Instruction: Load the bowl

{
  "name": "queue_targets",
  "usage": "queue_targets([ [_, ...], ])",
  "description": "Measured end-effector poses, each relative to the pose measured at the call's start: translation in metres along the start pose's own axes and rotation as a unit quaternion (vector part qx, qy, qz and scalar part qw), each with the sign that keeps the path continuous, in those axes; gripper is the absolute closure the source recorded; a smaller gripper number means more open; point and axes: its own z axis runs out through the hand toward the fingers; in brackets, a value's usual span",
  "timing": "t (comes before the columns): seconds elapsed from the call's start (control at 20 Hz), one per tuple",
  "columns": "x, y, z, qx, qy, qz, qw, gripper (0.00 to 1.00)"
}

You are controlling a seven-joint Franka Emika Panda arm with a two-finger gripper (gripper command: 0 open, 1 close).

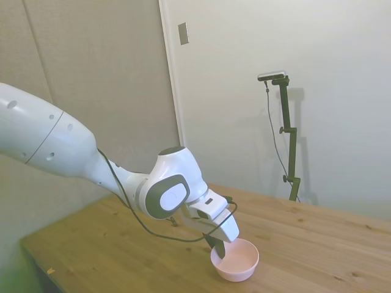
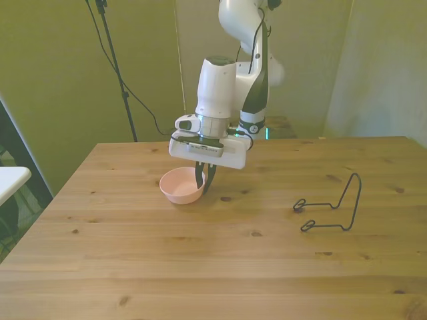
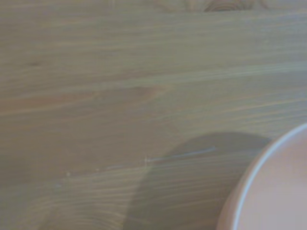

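The gripper (image 2: 203, 180) is down at the pale pink bowl (image 2: 181, 186), its dark fingers at the rim on the side nearer the black wire rack (image 2: 331, 207). The bowl sits upright on the wooden table (image 2: 200, 260), well apart from the rack.

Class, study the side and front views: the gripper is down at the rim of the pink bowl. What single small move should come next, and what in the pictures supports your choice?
Probably lift the bowl by its rim. Its fingers straddle the rim nearest the wire rack, one inside, one outside, and the bowl sits flat on the table. Whether they already pinch cannot be told.
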Motion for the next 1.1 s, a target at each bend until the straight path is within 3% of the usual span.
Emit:
queue_targets([
  [0.2, -0.014, -0.02, -0.033, 0.041, -0.016, -0.004, 0.999, 1.0],
  [0.45, -0.037, -0.054, -0.105, 0.09, -0.018, -0.025, 0.9954, 1.0],
  [0.65, -0.06, -0.1, -0.16, 0.124, -0.027, -0.058, 0.9902, 1.0],
  [0.8, -0.06, -0.106, -0.16, 0.138, -0.031, -0.06, 0.9882, 1.0],
  [1.1, -0.067, -0.143, -0.147, 0.214, -0.08, -0.094, 0.9692, 1.0],
])
